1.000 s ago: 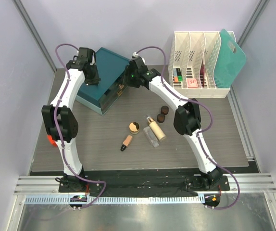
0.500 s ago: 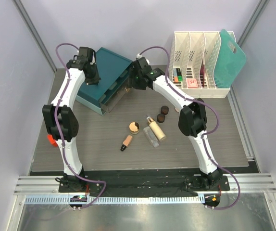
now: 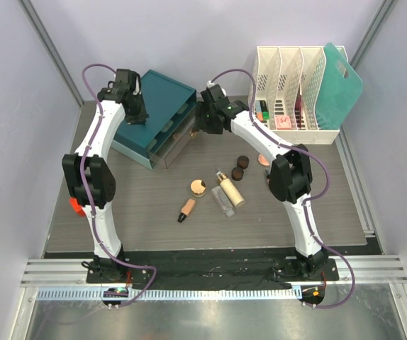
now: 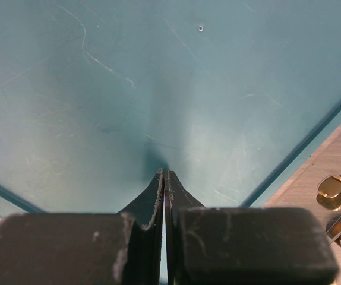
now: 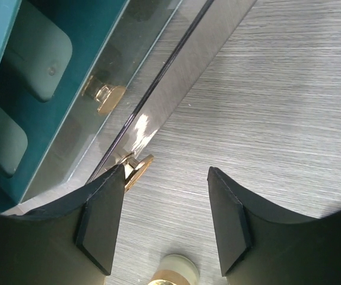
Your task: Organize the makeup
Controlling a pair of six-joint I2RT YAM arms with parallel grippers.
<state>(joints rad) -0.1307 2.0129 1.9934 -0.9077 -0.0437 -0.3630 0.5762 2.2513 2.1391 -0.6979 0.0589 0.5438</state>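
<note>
Step in hand, as judged: opening the teal drawer box (image 3: 157,95) so that the makeup (image 3: 226,185) can be stowed; the left hand (image 4: 163,173) has its fingers closed together, holding nothing, with the tips pressed onto the box lid as a brace; the right hand (image 5: 166,172) is spread wide and empty, hanging just in front of the clear-fronted drawer (image 5: 185,65), its left finger just beside the gold knob (image 5: 138,166). To do this well, keep the brace vertical so the box does not slide on the surface (image 3: 118,205); centre the knob between the fingers before closing, since it now sits off to one side; pull along the drawer's own line, not across it; the knob is small and smooth and will probably slip under a shallow grip. The makeup lies loose on the surface, well apart from the box and nearer the arm bases: a beige bottle (image 3: 233,193) with a white cap, lying flat, touching or nearly touching a clear bottle (image 3: 224,203); a round tan jar (image 3: 198,188); a small tan tube (image 3: 186,210); two dark-brown jars (image 3: 244,161); a peach compact (image 3: 263,159) just beside the right arm.
</note>
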